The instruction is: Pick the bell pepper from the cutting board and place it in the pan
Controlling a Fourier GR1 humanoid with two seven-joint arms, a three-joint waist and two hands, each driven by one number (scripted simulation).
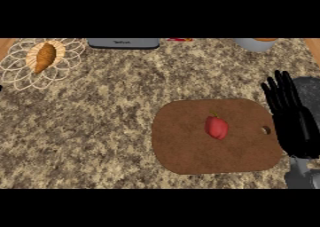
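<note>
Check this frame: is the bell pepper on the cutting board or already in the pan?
On the board. The red bell pepper lies near the middle of the brown cutting board, untouched by the open right hand.

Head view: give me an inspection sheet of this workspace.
Surface: speckled stone counter.
Job's things: red bell pepper lies on the brown cutting board; dark pan at right edge, partly hidden.
Clutter: croissant on a wire trivet; grey appliance and a cup at the far edge.
Robot hands: right robot hand open, beside the board; left at the left edge, fingers unclear.
Cables: nothing seen.
Surroundings: wooden corners.
</note>
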